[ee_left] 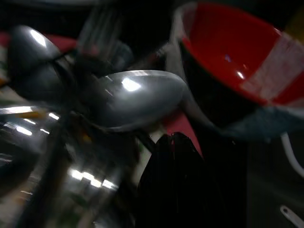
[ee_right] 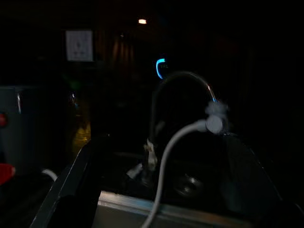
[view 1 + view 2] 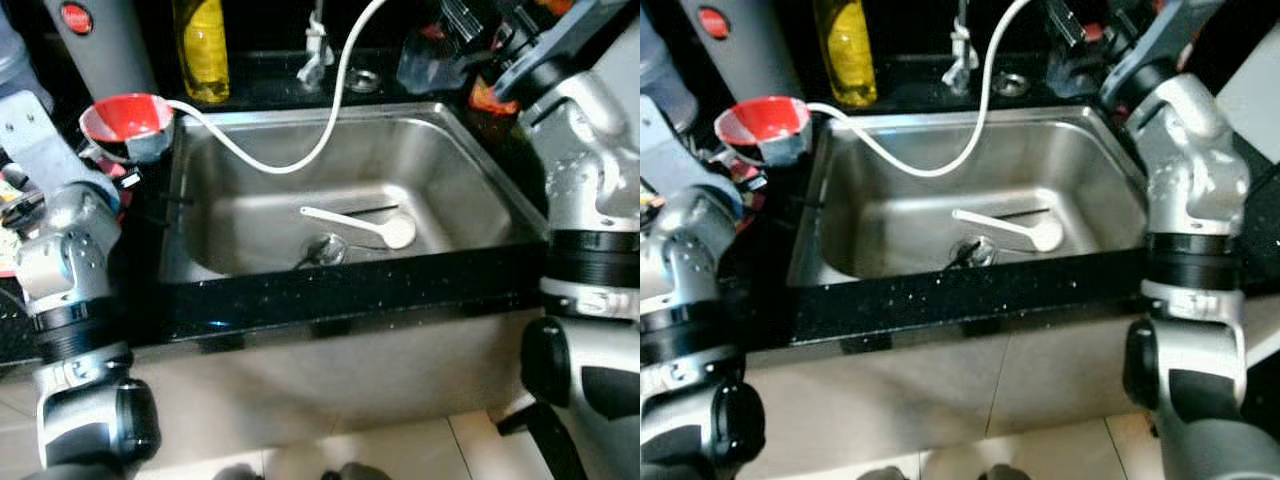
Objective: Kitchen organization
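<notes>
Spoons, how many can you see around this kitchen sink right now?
3. A white spoon lies in the sink near the drain. Two metal spoons sit beside the red bowl near the left gripper. More may be hidden.

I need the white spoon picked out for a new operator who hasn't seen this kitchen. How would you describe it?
Find the steel sink set in the black counter. On its floor, just right of the drain, lies the white spoon, its round bowl toward the robot's right. Unlike the white hose looping above it, it is short, straight and flat on the bottom.
</notes>
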Robot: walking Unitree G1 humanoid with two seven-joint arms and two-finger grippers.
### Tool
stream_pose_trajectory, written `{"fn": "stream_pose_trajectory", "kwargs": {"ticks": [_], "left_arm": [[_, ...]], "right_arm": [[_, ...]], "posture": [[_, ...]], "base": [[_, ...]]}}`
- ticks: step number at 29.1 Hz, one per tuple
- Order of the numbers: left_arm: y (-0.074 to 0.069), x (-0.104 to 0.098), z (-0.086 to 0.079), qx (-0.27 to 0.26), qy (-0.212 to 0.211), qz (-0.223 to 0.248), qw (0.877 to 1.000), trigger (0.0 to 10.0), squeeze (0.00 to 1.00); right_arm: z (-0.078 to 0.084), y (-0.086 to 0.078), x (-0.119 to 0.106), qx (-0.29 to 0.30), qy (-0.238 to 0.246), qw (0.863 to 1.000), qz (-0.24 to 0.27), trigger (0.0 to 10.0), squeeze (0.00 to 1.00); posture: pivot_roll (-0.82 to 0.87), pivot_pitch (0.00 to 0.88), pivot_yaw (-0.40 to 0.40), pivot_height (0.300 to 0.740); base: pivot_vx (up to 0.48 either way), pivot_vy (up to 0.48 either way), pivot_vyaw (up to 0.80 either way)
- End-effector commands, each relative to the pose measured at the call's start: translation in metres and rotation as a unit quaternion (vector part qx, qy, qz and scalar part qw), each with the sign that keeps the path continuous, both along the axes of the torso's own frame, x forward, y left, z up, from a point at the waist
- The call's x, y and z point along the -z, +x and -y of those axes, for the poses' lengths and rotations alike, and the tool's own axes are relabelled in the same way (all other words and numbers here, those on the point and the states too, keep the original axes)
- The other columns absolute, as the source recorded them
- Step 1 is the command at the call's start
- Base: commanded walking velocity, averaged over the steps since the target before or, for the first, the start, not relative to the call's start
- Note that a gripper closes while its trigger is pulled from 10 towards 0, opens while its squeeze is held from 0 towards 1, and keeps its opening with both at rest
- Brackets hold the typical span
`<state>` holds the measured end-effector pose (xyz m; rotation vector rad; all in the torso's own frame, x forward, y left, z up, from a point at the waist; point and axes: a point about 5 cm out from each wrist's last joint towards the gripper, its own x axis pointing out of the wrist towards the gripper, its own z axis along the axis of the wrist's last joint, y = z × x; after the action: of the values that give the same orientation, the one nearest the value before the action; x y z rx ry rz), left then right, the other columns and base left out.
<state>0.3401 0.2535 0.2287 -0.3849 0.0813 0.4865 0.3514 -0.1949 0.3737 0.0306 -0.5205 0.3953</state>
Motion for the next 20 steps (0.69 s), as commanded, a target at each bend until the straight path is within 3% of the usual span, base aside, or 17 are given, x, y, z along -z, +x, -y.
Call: {"fn": "stream_pose_trajectory", "kwargs": {"ticks": [1, 6, 12, 16, 20], "left_arm": [[-0.002, 0.004, -0.004, -0.021, -0.008, -0.007, 1.0, 10.0, 0.0], [-0.009, 0.009, -0.014, -0.061, 0.008, -0.006, 0.998, 10.0, 0.0], [-0.013, -0.012, -0.018, -0.081, 0.062, 0.038, 0.994, 10.0, 0.0], [-0.029, -0.016, -0.02, -0.076, 0.07, 0.078, 0.992, 10.0, 0.0], [-0.039, -0.029, -0.027, -0.077, 0.094, 0.106, 0.987, 10.0, 0.0]], "right_arm": [[0.005, 0.001, -0.012, -0.001, -0.009, 1.0, 0.0, 10.0, 0.0], [0.009, 0.004, -0.012, 0.007, -0.018, 1.0, 0.002, 10.0, 0.0], [0.01, 0.009, -0.025, 0.001, -0.012, 1.0, 0.009, 10.0, 0.0], [-0.005, 0.009, -0.016, -0.028, -0.01, 1.0, 0.004, 10.0, 0.0], [-0.007, 0.017, -0.015, -0.035, 0.014, 0.999, 0.004, 10.0, 0.0]], "posture": [[-0.03, 0.081, -0.036, 0.74], [-0.04, 0.052, -0.055, 0.74], [-0.01, 0.068, -0.08, 0.74], [0.03, 0.033, -0.083, 0.74], [0.1, 0.061, -0.083, 0.74]], "base": [[0.0, 0.0, 0.0], [0.0, 0.0, 0.0], [0.0, 0.0, 0.0], [0.0, 0.0, 0.0], [0.0, 0.0, 0.0]]}}
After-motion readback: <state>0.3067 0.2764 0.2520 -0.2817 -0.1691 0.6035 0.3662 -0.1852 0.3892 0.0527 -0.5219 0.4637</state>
